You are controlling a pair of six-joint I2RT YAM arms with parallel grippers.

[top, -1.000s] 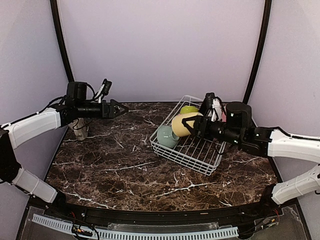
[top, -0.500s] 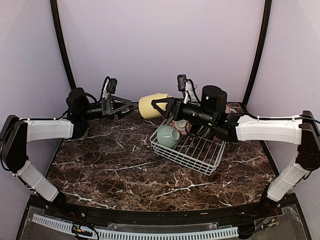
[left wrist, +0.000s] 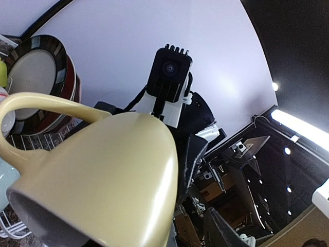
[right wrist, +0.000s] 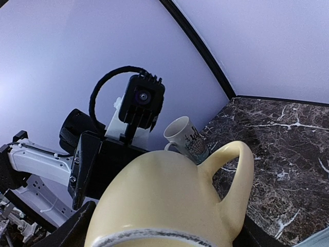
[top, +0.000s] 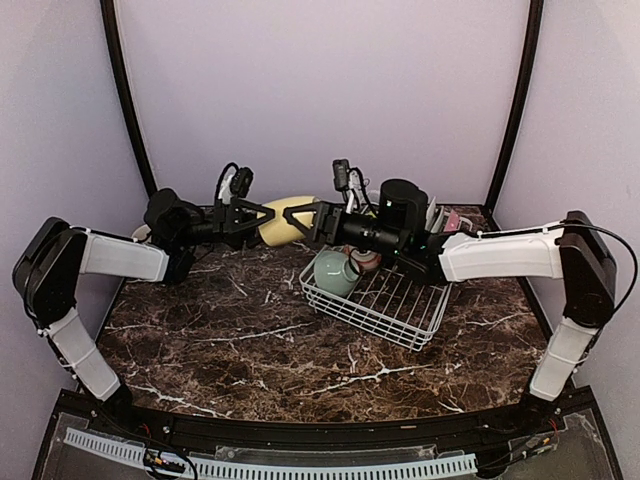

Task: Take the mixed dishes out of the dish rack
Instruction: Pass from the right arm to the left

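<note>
Yellow mug (top: 286, 220) hangs on its side above the counter (top: 250, 335), just left of the rack (top: 400, 312), its base end clenched in the right claw (top: 306, 222). The left claw (top: 268, 220) faces the mug's mouth, released, with fingers spread (tips near the rim). A mint bowl (top: 335, 272) lies in the rack's near-left corner, and plates (left wrist: 38, 77) stand farther back.

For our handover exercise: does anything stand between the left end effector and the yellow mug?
Nothing visible does. The yellow mug, held by the right end effector, sits directly in front of the left end effector, whose fingers are open towards it.
</note>
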